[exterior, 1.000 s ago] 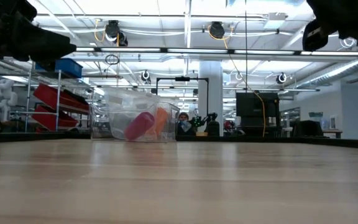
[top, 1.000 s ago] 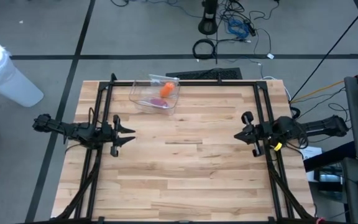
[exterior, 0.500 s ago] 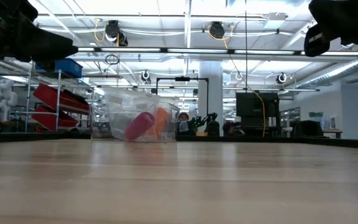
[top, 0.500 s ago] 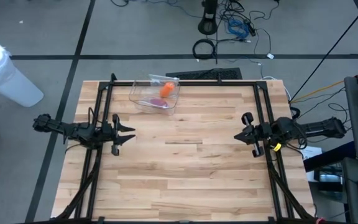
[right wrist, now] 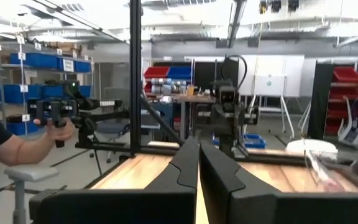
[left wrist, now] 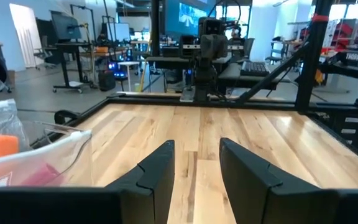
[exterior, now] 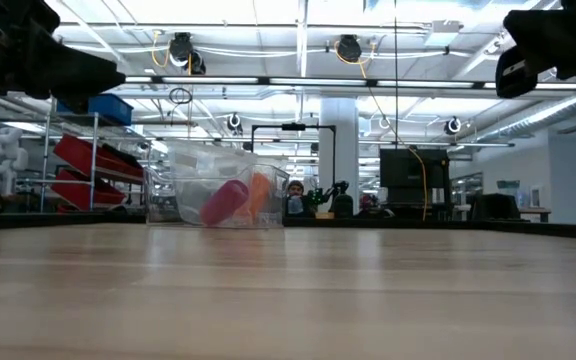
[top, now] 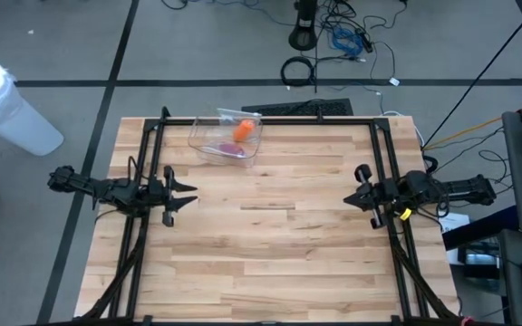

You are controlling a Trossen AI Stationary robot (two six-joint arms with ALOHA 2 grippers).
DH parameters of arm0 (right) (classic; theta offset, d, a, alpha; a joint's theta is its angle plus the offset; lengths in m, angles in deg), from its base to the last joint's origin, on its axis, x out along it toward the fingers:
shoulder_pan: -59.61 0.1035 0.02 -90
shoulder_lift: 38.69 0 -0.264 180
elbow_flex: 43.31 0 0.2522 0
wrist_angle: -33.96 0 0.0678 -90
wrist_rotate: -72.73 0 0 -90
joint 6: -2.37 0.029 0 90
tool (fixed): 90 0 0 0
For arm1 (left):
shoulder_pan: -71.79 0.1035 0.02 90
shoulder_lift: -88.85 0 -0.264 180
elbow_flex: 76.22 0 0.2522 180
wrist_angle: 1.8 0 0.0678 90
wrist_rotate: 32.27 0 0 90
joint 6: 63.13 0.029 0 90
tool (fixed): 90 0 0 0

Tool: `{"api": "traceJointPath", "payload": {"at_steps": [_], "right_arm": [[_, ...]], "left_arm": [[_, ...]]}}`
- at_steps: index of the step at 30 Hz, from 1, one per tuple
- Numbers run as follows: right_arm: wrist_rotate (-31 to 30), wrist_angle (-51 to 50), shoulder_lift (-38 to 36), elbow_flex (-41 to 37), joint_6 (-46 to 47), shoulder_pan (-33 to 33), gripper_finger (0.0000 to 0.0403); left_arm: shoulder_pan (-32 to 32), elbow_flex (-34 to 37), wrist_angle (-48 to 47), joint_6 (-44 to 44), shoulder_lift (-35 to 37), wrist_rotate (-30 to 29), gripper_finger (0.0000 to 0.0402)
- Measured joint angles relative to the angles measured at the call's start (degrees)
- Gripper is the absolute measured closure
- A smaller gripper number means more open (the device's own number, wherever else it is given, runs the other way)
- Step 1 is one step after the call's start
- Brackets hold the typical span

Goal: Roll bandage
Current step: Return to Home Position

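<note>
From where I stand, the left tool (top: 188, 196) hangs above the left side of the tabletop (top: 270, 258), pointing inward. Its fingers are apart and there is nothing between them. That looks to me like a parked pose: arm pulled in over its own frame, clear of the work, nothing left for it to carry.

Further along, near the far edge and left of centre, sits the transparent bin (top: 194, 136). The pink bandage (top: 229, 150) lies inside it on the bottom, just beside an orange roll (top: 242, 130). I judge the job's product has been put away where it belongs. The bin stands beyond the left tool and a little to its right, apart from it. In the left wrist view only the bin's near corner shows off to one side, not between the fingers.

On the right, the right tool (top: 352, 196) hangs level with its partner and faces it across the bare middle of the boards. Its fingers are drawn together on nothing. The bandage is well apart from it, off toward the far left corner.
</note>
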Motion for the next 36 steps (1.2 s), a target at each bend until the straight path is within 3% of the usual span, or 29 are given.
{"api": "traceJointPath", "payload": {"at_steps": [14,17,23,36], "right_arm": [[-1.38,0.31,0.07,0.00,1.75,0.00,0.0403],[-1.38,0.35,0.07,0.00,1.75,0.01,0.0403],[-1.38,0.43,0.07,0.00,1.69,0.01,0.0403],[-1.09,-3.88,-0.02,0.02,0.72,0.00,0.0403]], "left_arm": [[0.07,-0.04,-0.72,0.00,0.00,-0.33,0.0275],[0.07,-0.04,-0.75,0.03,0.00,-0.51,0.0300],[0.09,-0.04,-0.81,0.19,0.00,-0.40,0.0388],[0.09,-0.04,-0.88,-0.04,0.00,-0.29,0.0400]]}}
